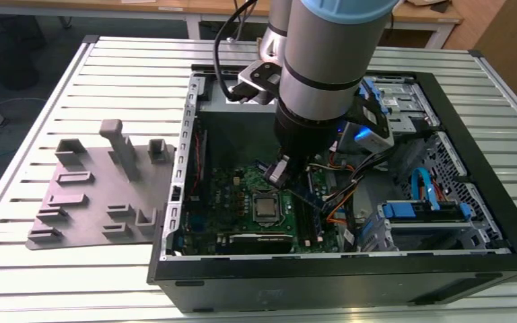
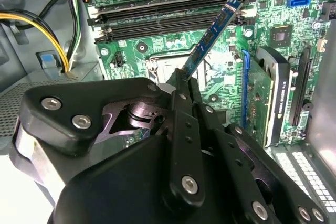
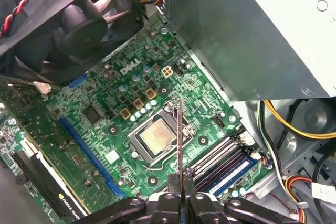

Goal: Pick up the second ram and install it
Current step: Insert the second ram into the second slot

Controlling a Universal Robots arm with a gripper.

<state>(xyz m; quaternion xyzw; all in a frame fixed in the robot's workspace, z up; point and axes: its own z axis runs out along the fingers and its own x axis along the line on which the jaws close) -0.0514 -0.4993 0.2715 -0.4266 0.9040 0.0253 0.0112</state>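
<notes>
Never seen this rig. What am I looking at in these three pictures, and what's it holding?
One robot arm with a two-fingered claw reaches into an open computer case lying on a slatted metal table. The exterior view comes from a camera off the arm; both wrist views come from cameras riding on the arm, looking past the claw at the green motherboard. The claw is shut on a thin RAM stick, tilted over the board near the long black memory slots, not yet in one. A grey holder tray lies beside the case, at the exterior view's left.
</notes>
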